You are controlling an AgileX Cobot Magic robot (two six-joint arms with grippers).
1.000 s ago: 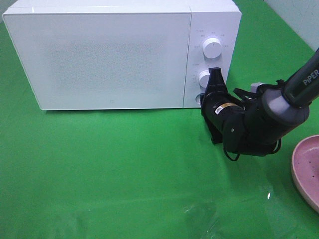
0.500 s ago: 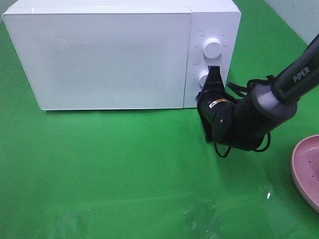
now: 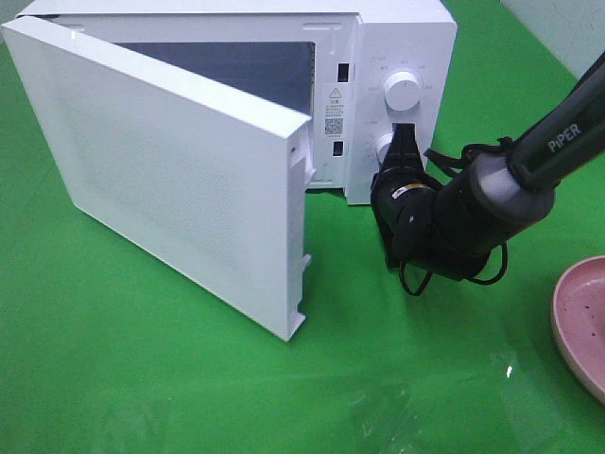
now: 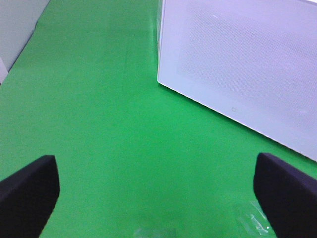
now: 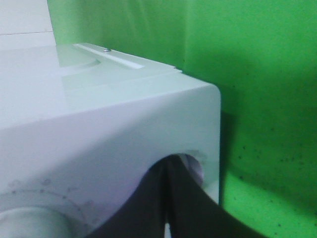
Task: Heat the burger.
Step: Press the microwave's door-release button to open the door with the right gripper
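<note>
Exterior high view, with both wrist views. A green cloth (image 3: 189,378) covers the whole work surface; a glossy wrinkle lies on it near 6 o'clock. A strip of pale wall (image 3: 567,28) shows at 1 o'clock.

The white microwave (image 3: 402,38) stands at 11 to 12 o'clock, facing the camera. Its door (image 3: 161,170), hinged at the 9 o'clock side, stands open, with its free edge angled out toward 6 o'clock. Behind it part of the dark cavity (image 3: 236,61) is exposed. What can be seen of the cavity holds nothing.

The right arm (image 3: 473,208) enters from 3 o'clock and reaches to the control panel (image 3: 421,57). A pink plate (image 3: 581,322) is cut off by the frame edge at 4 o'clock, well apart from the microwave.

On the panel the upper knob (image 3: 404,93) sits above the lower knob (image 3: 386,148). The right gripper (image 3: 405,134) has its jaws pressed together on nothing, with its tips just beside the lower knob; contact with the panel cannot be told. The left gripper (image 4: 157,196) has its jaws spread wide and empty above the cloth, facing the door.

The burger appears in no view, so its place, heading and long axis cannot be told.
</note>
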